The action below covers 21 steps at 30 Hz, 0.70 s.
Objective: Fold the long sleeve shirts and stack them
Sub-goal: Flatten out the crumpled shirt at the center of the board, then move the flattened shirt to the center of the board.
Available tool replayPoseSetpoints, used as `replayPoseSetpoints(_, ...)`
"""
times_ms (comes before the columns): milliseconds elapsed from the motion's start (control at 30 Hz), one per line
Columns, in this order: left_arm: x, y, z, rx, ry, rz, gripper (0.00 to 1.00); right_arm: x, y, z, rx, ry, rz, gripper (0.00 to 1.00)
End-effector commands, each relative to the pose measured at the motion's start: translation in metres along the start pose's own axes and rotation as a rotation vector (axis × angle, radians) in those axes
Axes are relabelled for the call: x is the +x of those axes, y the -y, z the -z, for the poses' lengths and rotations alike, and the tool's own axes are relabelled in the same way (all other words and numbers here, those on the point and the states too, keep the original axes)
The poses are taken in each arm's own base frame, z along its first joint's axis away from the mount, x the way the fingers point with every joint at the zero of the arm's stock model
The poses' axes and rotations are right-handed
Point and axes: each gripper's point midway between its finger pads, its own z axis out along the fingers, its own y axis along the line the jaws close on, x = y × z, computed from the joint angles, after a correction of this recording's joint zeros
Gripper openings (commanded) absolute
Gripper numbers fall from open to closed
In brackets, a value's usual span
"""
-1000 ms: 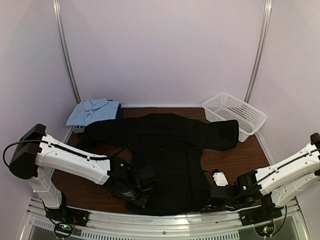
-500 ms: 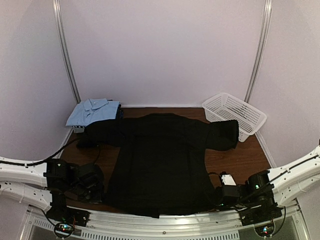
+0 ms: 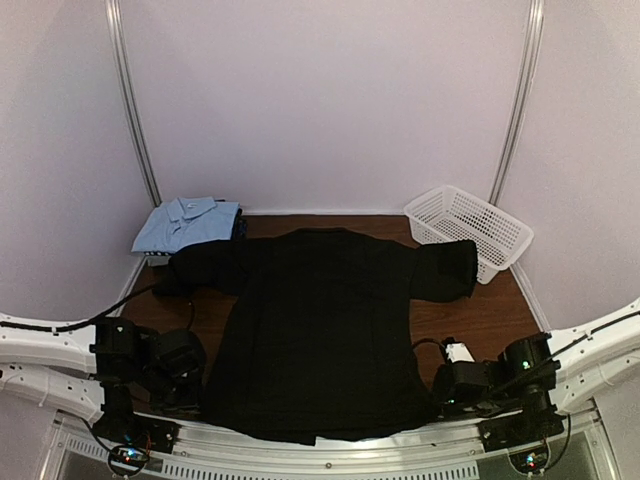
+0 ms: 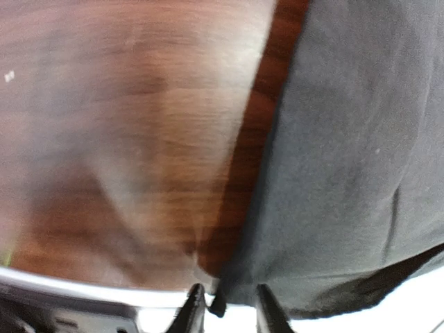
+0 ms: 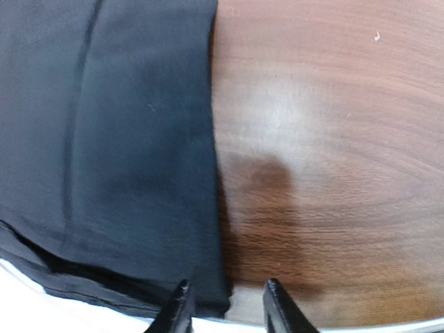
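Note:
A large black long sleeve shirt [image 3: 320, 330] lies spread flat on the wooden table, its hem draped over the near edge and its sleeves spread out to the sides. My left gripper [image 3: 192, 368] sits low at the shirt's near left corner. In the left wrist view the left gripper [image 4: 227, 310] is open, and the corner of the black shirt [image 4: 347, 152] lies loose between its tips. My right gripper [image 3: 442, 386] is at the near right corner. That right gripper [image 5: 226, 300] is open too, the black shirt [image 5: 111, 139] edge just inside its left finger. A light blue collared shirt [image 3: 185, 222] lies folded at the back left.
A white mesh basket [image 3: 470, 230] stands at the back right, touching the black shirt's right sleeve. Bare wood [image 3: 480, 315] shows on both sides of the shirt. The metal rail [image 3: 330, 448] runs along the near edge.
The shirt's hem was drawn to the near edge and the body flattened out. The left arm pulled back to the left. Both grippers went from shut on the hem corners to open.

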Motion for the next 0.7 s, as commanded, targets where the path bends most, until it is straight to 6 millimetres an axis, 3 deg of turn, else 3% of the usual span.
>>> replayPoseSetpoints(0, -0.01, 0.002, 0.023, -0.031, 0.037, 0.002, 0.39, -0.035, -0.007, 0.03, -0.016, 0.11, -0.015, 0.44)
replayPoseSetpoints(67, -0.019, 0.003, 0.036, -0.042, 0.082, -0.007, 0.47, -0.05, -0.011, 0.039, -0.033, 0.149, -0.006, 0.5)
replayPoseSetpoints(167, -0.05, 0.017, 0.061, -0.009, 0.186, -0.021, 0.47, -0.078, -0.029, 0.047, -0.1, 0.195, 0.003, 0.5)
replayPoseSetpoints(367, -0.128, 0.071, 0.094, 0.103, 0.372, -0.137, 0.43, -0.143, -0.087, 0.048, -0.35, 0.284, -0.02, 0.47)
replayPoseSetpoints(533, -0.184, 0.14, 0.101, 0.261, 0.471, -0.216, 0.38, -0.185, -0.114, 0.033, -0.352, 0.34, 0.007, 0.46)
replayPoseSetpoints(667, -0.208, 0.177, 0.078, 0.296, 0.46, -0.281, 0.37, -0.204, -0.131, 0.012, -0.409, 0.338, -0.005, 0.47)
